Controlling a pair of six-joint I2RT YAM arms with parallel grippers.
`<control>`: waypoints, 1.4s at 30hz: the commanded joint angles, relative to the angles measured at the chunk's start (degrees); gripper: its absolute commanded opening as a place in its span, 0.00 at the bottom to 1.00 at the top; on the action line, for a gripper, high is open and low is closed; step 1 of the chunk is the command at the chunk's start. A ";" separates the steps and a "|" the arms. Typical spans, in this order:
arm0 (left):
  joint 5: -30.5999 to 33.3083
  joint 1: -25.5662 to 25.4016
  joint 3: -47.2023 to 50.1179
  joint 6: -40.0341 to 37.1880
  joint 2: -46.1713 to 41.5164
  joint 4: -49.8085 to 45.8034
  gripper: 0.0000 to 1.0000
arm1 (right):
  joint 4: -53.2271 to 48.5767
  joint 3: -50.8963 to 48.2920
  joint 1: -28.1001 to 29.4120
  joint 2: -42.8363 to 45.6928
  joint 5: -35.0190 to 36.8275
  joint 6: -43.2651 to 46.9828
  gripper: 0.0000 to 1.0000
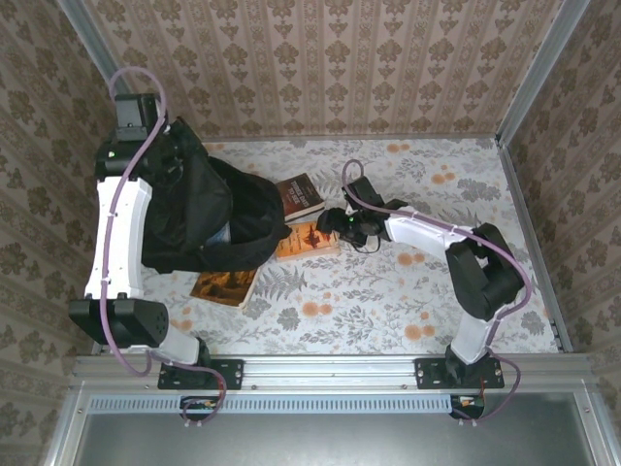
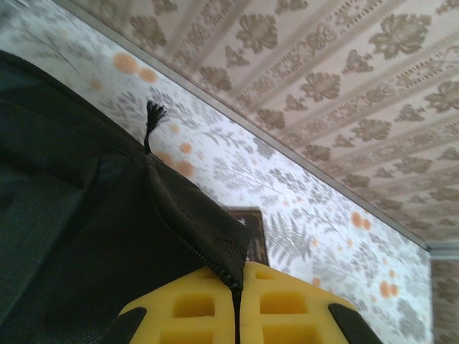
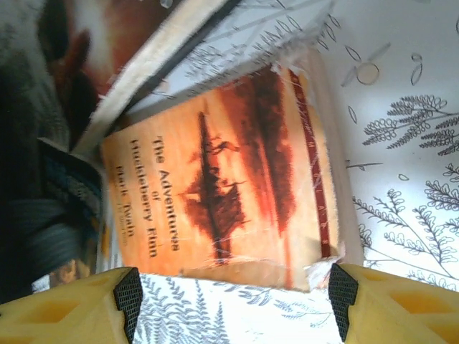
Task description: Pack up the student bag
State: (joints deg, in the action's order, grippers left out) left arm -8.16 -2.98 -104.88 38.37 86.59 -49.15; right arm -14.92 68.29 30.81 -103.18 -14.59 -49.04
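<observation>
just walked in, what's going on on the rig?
The left gripper is shut on the zip edge of the black backpack, pinching the fabric at the left side of the table. The right gripper is open above the orange book, which lies by the bag's mouth, and it isn't gripping it yet. A dark brown book lies just behind the orange one. A third book sits partly under the bag.

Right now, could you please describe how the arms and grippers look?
The left arm and right arm have white shells, black joints and a lilac cable each. The left gripper and right gripper have yellow fingers with cut-out pockets; the right's carry black ribbed pads.
</observation>
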 commanded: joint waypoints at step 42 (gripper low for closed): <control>-0.98 -25.98 26.74 -9.28 -0.46 5.68 0.77 | 15.04 -10.01 -4.34 -3.64 -10.07 -6.18 0.08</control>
State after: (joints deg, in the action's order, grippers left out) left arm -7.79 -28.01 -78.46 29.08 86.59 -45.19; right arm 1.72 60.84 26.81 -108.36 -24.84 -56.10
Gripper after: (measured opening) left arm 0.766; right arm 0.087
